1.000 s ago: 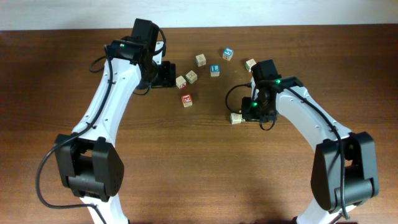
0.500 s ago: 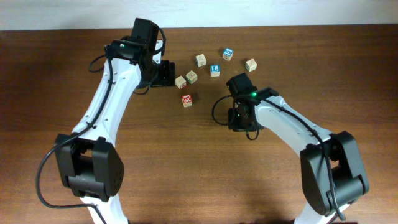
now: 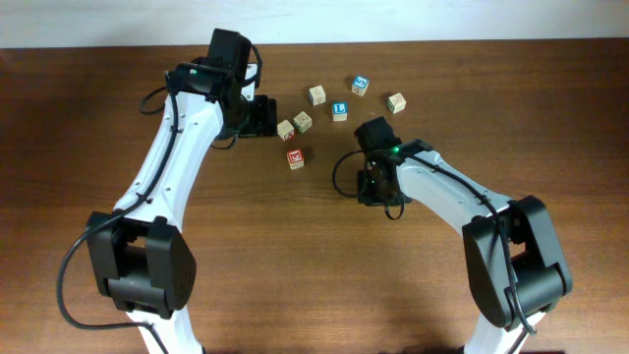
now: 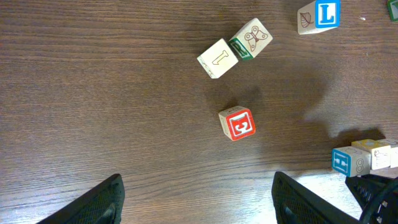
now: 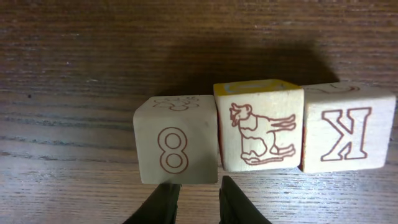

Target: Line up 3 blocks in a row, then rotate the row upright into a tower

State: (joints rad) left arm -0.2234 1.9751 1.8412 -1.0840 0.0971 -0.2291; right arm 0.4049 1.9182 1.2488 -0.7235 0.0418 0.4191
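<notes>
Three blocks point(image 5: 260, 93) are seen packed side by side in a row in the right wrist view: the 8 block point(image 5: 176, 139), the cow block point(image 5: 260, 134) with a yellow top face, and the K block point(image 5: 348, 130). In the left wrist view the same row is found to the right of the red-faced cube point(image 4: 237, 123) and a little lower, well apart from it, with a blue face bearing a white letter point(image 4: 344, 162) turned toward that cube.

The right gripper point(image 5: 199, 186) is placed just at the near edge of the row, by the seam between the 8 block and the cow block. Its fingers point(image 5: 163, 202) are drawn nearly together, with only a thin strip of table visible between them, and nothing is held. From overhead the row is hidden beneath this gripper point(image 3: 373, 187), to the right of the red-faced cube point(image 3: 295, 157).

The left gripper point(image 4: 198, 180) is spread wide and nothing is gripped; from overhead it point(image 3: 263, 116) is seen up and to the left of the red-faced cube.

Beyond the red-faced cube, the I cube point(image 4: 216, 58) and the butterfly cube point(image 4: 250, 37) are found touching, and the L cube point(image 4: 320, 15) lies farther off to the right.
</notes>
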